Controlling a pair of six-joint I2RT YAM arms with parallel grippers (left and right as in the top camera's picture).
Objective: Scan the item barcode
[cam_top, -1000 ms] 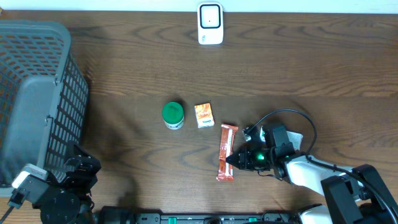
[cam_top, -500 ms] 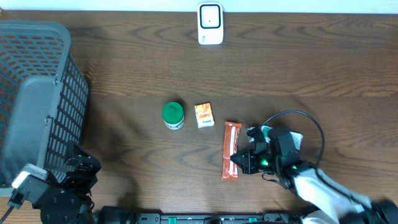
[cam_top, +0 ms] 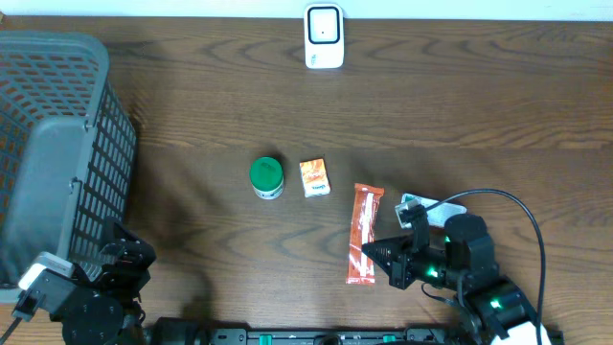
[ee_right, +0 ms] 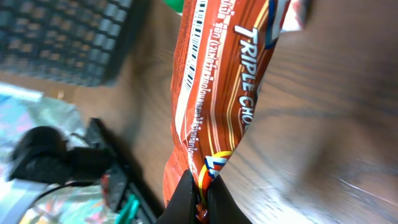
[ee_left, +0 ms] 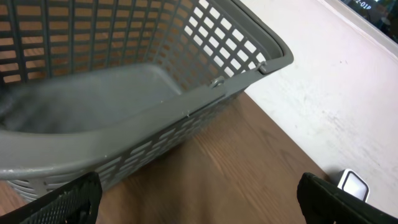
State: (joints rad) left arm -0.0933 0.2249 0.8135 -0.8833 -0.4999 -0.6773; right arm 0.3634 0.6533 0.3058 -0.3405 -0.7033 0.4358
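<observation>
Right gripper clamps shut partway along a chocolate bar, likely light, crinkly and slippery, well short of the scanner; left gripper gapes empty.

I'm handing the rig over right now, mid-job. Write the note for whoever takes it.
Right gripper: shut partway along the snack bar.
Left gripper: open, empty, parked beside the basket.
Scanner stands at the table's far edge; jar and small box sit mid-table.
Done: snack bar gripped.
Left: carry it to the scanner with the barcode facing it.
</observation>
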